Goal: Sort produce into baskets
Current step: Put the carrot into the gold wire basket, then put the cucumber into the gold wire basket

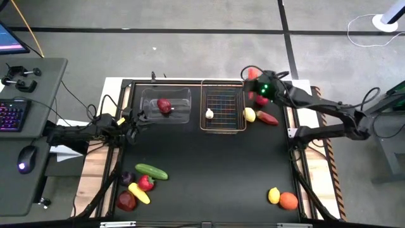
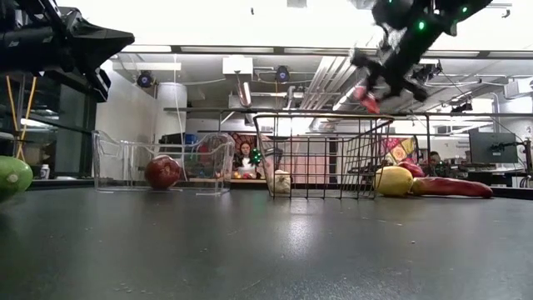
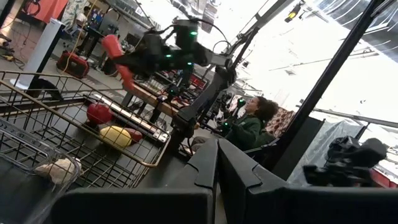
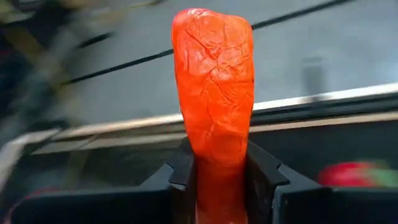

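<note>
The right gripper [image 4: 221, 180] has its catch: an orange-red carrot [image 4: 214, 93], wrinkled and creased along its skin, blunt at the top, clamped between the two dark fingers [image 4: 177, 174] and standing straight up out of them. In the high view that right gripper [image 1: 256, 85] sits above the table's far right corner, just beyond the copper wire basket [image 1: 223, 126], the arm stretched in from the right with a green light glowing at its wrist. From table level the carrot [image 2: 366, 96] hangs high in the air, over the wire basket's [image 2: 333, 125] right end, clear of its rim.

Inside the wire basket lies a white garlic [image 1: 209, 114]. Beside it, the clear plastic bin [image 1: 183, 117] holds a dark red apple [image 1: 164, 106]. Just right of the basket rest a yellow lemon [image 1: 250, 114] and a long red pepper [image 1: 268, 118].

The left gripper [image 1: 140, 117] is pressed shut on nothing, parked by the clear bin's left end.

Near left: a green cucumber [image 1: 152, 171] among a cluster of other pieces. Near right: a second lemon [image 1: 273, 195] touching an orange [image 1: 288, 201].

No readable writing anywhere.
</note>
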You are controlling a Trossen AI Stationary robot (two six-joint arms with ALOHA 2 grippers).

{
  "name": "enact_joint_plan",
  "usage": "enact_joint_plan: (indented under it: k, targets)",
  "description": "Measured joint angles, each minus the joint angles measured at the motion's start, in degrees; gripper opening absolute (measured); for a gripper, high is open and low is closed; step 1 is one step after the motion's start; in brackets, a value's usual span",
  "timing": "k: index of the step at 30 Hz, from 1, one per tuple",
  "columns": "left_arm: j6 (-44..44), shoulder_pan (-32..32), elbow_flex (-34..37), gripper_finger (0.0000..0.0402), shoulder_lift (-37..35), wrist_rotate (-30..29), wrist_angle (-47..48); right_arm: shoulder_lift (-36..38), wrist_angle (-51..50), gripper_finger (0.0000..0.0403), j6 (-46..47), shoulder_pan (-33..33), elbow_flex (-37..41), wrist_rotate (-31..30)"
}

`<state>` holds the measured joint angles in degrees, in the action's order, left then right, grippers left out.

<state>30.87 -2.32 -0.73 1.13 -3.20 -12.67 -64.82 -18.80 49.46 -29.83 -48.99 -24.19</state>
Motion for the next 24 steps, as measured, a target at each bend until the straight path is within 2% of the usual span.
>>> enact_joint_plan:
  k: [5, 9, 12, 19, 22, 24]
  targets:
    - [0.0, -0.01, 0.0, 0.0, 0.0, 0.0, 0.0, -1.03, 7.45, 0.007, 0.2, 6.84, 0.0, 11.11]
    - [0.0, 0.01, 0.0, 0.0, -0.02, 0.0, 0.0, -2.83, 7.25, 0.0084, 1.81, 9.6, 0.0, 15.45]
    - [0.0, 0.01, 0.0, 0.0, -0.01, 0.0, 0.0, -4.27, 6.08, 0.0122, 2.31, 11.03, 0.0, 15.92]
    - [0.0, -0.01, 0.0, 0.0, 0.0, 0.0, 0.01, -5.81, 7.17, 0.025, -0.56, 12.28, 0.0, 18.67]
    - [0.0, 0.01, 0.0, 0.0, 0.0, 0.0, 0.0, -5.36, 7.91, 0.0285, 0.5, 11.0, -1.76, 20.68]
    - [0.0, 0.0, 0.0, 0.0, 0.0, 0.0, 0.02, -4.53, 11.12, 0.0293, -1.2, 10.07, -3.99, 23.74]
